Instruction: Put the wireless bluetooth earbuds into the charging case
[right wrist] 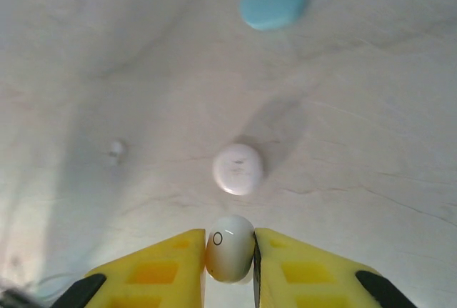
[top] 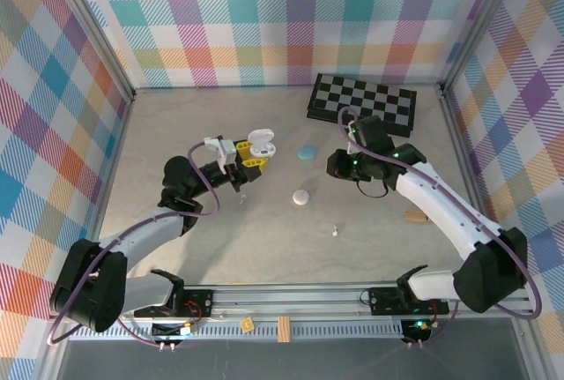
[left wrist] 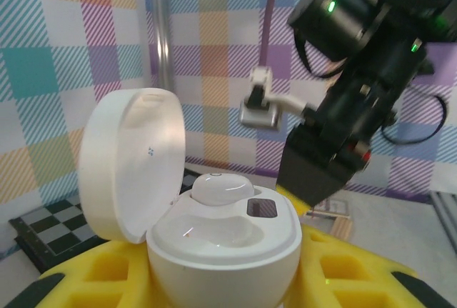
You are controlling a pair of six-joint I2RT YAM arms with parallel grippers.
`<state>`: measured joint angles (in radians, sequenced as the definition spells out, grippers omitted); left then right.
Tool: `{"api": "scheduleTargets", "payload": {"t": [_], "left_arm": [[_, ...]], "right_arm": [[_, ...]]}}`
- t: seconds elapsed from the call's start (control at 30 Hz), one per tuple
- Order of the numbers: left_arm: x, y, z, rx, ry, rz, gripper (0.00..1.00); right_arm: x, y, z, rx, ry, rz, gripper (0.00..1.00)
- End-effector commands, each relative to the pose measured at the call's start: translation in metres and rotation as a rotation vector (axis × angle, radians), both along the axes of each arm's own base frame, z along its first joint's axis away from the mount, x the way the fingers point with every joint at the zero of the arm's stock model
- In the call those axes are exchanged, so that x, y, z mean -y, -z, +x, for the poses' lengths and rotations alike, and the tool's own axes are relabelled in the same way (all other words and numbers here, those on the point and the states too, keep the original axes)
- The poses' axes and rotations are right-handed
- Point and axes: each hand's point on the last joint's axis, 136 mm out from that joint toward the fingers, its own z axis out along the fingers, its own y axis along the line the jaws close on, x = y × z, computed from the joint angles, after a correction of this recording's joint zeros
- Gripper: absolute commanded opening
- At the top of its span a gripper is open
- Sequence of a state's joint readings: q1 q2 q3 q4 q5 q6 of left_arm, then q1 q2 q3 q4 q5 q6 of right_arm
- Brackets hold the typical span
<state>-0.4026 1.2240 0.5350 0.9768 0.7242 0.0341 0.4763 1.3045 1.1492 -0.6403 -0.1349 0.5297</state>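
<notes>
The white charging case (left wrist: 225, 251) stands upright with its lid (left wrist: 132, 165) swung open to the left, and my left gripper (left wrist: 225, 283) is shut on it between the yellow fingers (left wrist: 357, 279). One white earbud (left wrist: 221, 189) sits in the case's far socket; the near socket (left wrist: 214, 231) is bare. From above, the case (top: 261, 143) is held over the table at centre left by the left gripper (top: 254, 160). My right gripper (right wrist: 230, 261) is shut on a second white earbud (right wrist: 230, 248), hovering above the table. From above, the right gripper (top: 339, 167) hangs to the right of the case.
A closed white case (top: 302, 197) and a closed light blue case (top: 307, 152) lie between the grippers. A tiny loose bud (top: 335, 231) lies nearer the front. A folded chessboard (top: 361, 98) sits at the back right, and a wooden block (top: 414, 216) lies under the right arm.
</notes>
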Motion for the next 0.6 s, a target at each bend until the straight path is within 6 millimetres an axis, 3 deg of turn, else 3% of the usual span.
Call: {"api": "scheduleTargets", "payload": {"t": [0.0,0.3,0.57], "left_arm": [[0.006,-0.005,0.015,0.078,-0.103,0.032,0.34],[0.029,0.0,0.028,0.123,-0.232,0.048,0.34],[0.055,0.009,0.035,0.118,-0.224,0.06,0.34]], "right_arm": [[-0.025,-0.05,0.002,0.065,-0.078,0.198,0.23],[-0.045,-0.11,0.008,0.208,-0.188,0.305,0.24],[-0.062,-0.13,0.009,0.23,-0.255,0.366,0.24]]}}
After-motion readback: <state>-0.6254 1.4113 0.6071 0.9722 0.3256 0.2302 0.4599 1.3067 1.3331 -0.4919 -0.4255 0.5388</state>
